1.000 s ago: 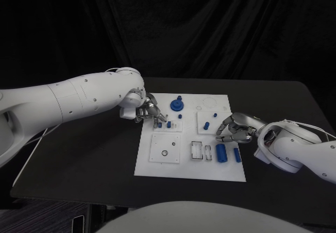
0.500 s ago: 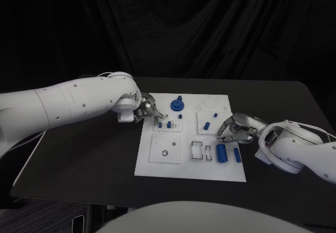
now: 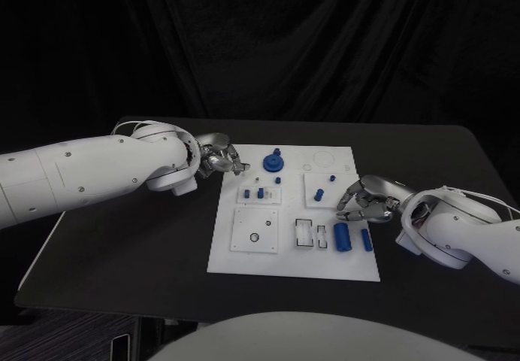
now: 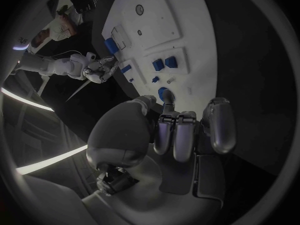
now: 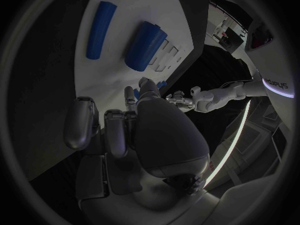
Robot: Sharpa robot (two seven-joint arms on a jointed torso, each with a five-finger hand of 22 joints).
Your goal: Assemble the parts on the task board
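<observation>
the task board [image 3: 244, 256] lies mid-tabletop on the black table [image 3: 130, 248], black curtain behind. blue parts [image 3: 343, 236] are spread across it. left hand [image 3: 220, 162] hovers at the board's far left corner, fingers curled, empty. right hand [image 3: 367, 201] at the right edge, curled, holding nothing visible.

Right hand [image 3: 367, 201] hides part of the task board [image 3: 249, 259]; it holds nothing visible
</observation>
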